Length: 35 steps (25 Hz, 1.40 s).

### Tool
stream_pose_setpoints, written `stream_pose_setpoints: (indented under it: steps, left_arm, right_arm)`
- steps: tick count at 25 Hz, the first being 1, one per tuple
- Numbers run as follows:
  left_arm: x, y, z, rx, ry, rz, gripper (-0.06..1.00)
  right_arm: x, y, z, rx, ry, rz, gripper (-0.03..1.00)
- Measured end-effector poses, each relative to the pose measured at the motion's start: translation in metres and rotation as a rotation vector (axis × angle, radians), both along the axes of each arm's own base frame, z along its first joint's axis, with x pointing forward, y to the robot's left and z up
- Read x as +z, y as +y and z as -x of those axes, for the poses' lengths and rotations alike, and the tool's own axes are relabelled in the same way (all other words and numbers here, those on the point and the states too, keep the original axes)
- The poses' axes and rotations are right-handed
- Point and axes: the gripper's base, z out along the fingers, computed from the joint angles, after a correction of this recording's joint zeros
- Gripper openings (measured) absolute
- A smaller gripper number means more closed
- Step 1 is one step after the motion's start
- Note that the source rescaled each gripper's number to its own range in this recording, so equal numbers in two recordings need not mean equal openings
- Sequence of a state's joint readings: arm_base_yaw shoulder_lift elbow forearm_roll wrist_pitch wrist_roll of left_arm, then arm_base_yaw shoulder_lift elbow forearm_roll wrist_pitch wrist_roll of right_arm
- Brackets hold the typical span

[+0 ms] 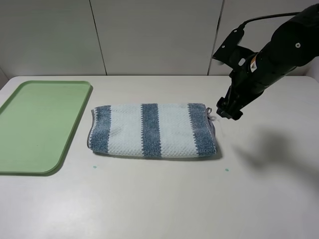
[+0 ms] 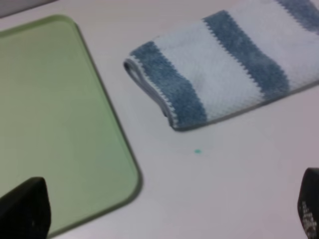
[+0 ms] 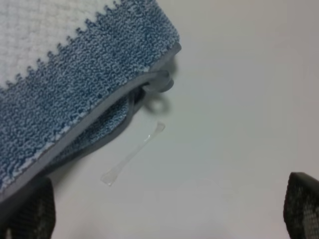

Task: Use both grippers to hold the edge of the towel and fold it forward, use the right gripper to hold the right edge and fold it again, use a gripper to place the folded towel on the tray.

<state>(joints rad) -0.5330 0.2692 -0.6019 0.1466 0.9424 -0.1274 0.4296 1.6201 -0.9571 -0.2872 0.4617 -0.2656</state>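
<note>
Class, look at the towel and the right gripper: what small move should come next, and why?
The towel lies folded in two layers, and the right gripper hangs open just beside its right edge, holding nothing. So probably it should lower onto that edge and close, ready for the second fold.

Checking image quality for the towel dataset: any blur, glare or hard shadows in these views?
Exterior high: even light, sharp, only a soft shadow on the table right of the towel. Left wrist: whole frame slightly soft. Right wrist: towel weave crisp, tool fingers at the edge blurred. No glare.
</note>
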Motion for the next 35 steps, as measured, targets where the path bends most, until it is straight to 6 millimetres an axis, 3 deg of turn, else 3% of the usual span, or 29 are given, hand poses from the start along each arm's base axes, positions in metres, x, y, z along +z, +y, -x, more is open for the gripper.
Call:
stream_pose_setpoints:
  steps: [6, 12, 23, 35]
  left_arm:
    - [-0.023, -0.01, 0.003, -0.087, 0.082, 0.025, 1.0]
    - [-0.024, -0.01, 0.003, -0.147, 0.054, -0.032, 1.0]
    - [-0.033, -0.006, 0.01, -0.147, 0.175, -0.094, 1.0]
    - [-0.033, 0.002, 0.007, 0.211, 0.19, -0.062, 1.0]
  right_arm:
    - [0.0, 0.0, 0.0, -0.001, -0.001, -0.001, 1.0]
    - [0.0, 0.0, 0.0, -0.001, 0.0, -0.001, 1.0]
    - [0.0, 0.0, 0.0, -0.003, 0.0, -0.003, 1.0]
    - [0.0, 0.0, 0.0, -0.008, 0.001, -0.007, 1.0]
